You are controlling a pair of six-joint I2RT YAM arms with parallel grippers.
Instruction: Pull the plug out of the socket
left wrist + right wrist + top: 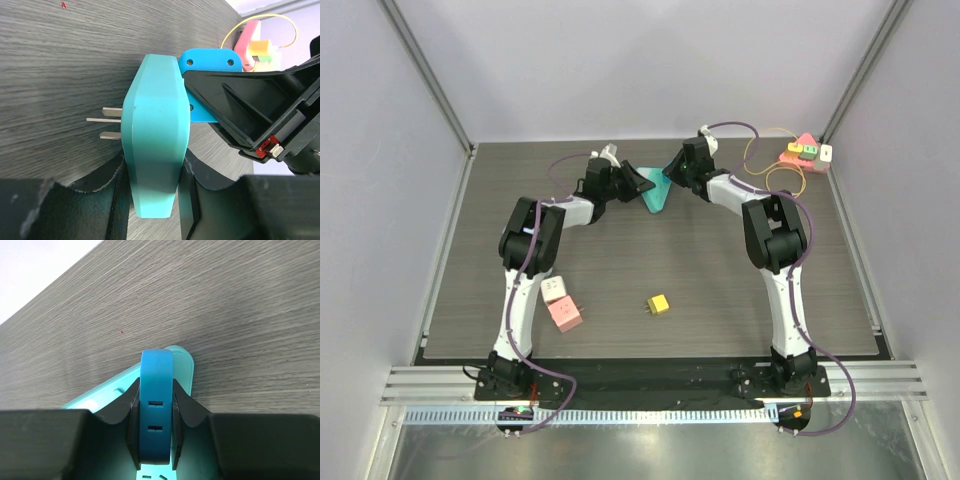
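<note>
Open tabletop (pixel 700 260) centre, yellow cube (pixel 659 304), pink block (pixel 565 316) nearer front

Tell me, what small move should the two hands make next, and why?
Probably draw the right hand straight back, away from the left hand: each is shut on its part, and the blue plug sits flush against the teal socket.
</note>
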